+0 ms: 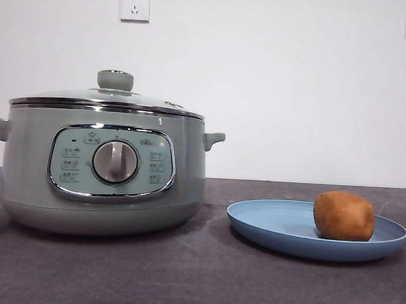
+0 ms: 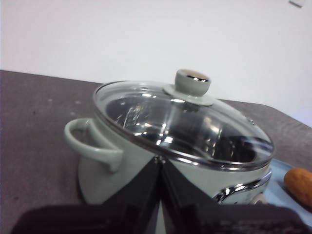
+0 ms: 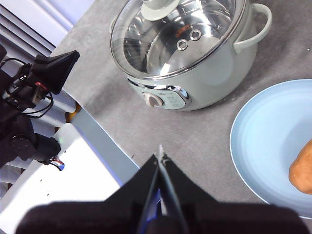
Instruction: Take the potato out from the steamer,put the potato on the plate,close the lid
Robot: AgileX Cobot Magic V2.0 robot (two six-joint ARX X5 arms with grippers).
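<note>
The sage-green steamer (image 1: 103, 170) stands at the left with the glass lid (image 1: 107, 99) seated on its rim. The orange-brown potato (image 1: 344, 216) lies on the light blue plate (image 1: 267, 227) at the right. My left gripper (image 2: 160, 163) is shut and empty, a little back from the steamer (image 2: 146, 165) near its side handle; the lid (image 2: 195, 122) and the potato (image 2: 300, 185) show there too. My right gripper (image 3: 160, 155) is shut and empty, high above the table, off the steamer (image 3: 195, 83) and the plate (image 3: 263, 141). The potato (image 3: 302, 168) shows at the view's edge. Neither gripper shows in the front view.
Grey cloth covers the table. A white wall with two sockets (image 1: 134, 5) stands behind. In the right wrist view my black left arm and a white stand (image 3: 73, 165) sit beyond the table's edge.
</note>
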